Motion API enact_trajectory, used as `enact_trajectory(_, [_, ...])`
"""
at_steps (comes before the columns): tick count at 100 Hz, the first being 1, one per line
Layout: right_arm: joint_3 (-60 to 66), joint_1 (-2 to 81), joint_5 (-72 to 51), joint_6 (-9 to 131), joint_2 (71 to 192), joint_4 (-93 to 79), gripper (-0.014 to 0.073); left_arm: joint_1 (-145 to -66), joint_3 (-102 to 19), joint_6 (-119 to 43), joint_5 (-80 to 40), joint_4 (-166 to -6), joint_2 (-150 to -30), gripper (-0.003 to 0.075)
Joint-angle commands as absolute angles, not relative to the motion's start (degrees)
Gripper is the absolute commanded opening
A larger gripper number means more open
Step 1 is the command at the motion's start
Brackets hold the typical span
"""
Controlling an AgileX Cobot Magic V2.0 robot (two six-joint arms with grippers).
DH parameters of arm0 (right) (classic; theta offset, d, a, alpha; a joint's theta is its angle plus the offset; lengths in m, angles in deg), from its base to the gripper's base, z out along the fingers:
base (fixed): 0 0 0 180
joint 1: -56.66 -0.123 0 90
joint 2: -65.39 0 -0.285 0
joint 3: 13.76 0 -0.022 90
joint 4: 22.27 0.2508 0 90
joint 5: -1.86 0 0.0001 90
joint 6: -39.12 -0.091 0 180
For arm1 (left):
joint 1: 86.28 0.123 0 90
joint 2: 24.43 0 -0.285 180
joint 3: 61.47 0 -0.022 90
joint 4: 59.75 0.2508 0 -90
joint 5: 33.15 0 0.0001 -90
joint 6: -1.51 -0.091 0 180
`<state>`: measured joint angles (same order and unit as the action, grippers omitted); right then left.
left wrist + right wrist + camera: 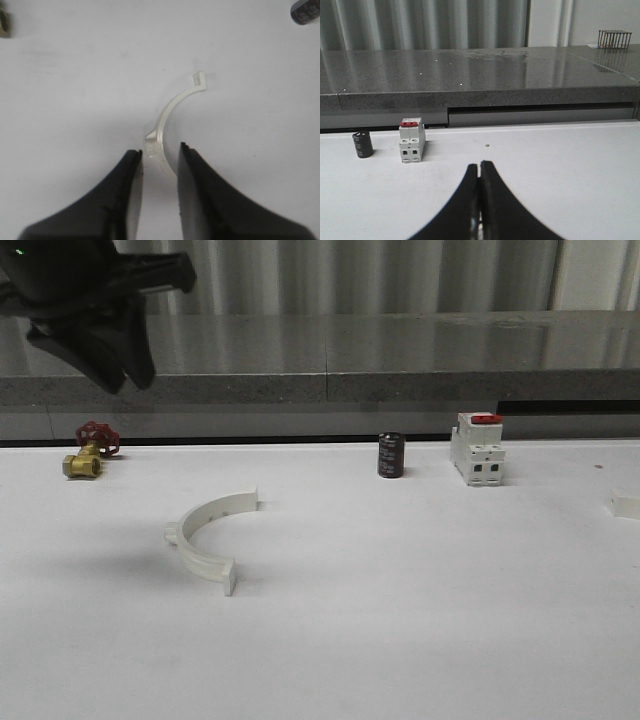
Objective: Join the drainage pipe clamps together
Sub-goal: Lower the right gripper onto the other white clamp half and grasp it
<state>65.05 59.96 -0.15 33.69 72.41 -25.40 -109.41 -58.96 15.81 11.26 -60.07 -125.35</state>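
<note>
The job has barely begun: one white plastic half-ring clamp [207, 536] lies on the white bench [420, 620], the left claw [159, 155] spread above it, the right claw [479, 200] pressed together.

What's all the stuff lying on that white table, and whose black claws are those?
Pipe clamp half-ring: one, white, table's left-centre.
Valve: one, brass with red handwheel, far left at the back.
Cylinder: one, black, back centre.
Switch block: one, white with red top, right of the cylinder.
Small piece: one, white, right edge, too cut off to identify.
Left pincer: black, open, in the air well above the table.
Right pincer: black, shut, empty.
</note>
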Motion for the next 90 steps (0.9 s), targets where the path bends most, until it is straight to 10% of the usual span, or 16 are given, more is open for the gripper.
enact_trajectory(1, [64.07, 60.3, 4.08, 34.19, 71.56, -25.32, -0.0066, -109.53, -57.62, 16.26, 10.18, -57.99, -118.24, 0.0002])
enact_trajectory(54, [63.78, 60.3, 5.48, 34.19, 71.61, -25.32, -0.0066, -98.3, -30.86, 16.17, 7.1, -52.58, -83.63, -0.0021])
enact_trajectory(90, [48.76, 60.3, -16.98, 34.19, 80.58, -25.32, -0.0066, -96.05, -20.4, 16.17, 8.54, -51.1, -60.4, -0.0021])
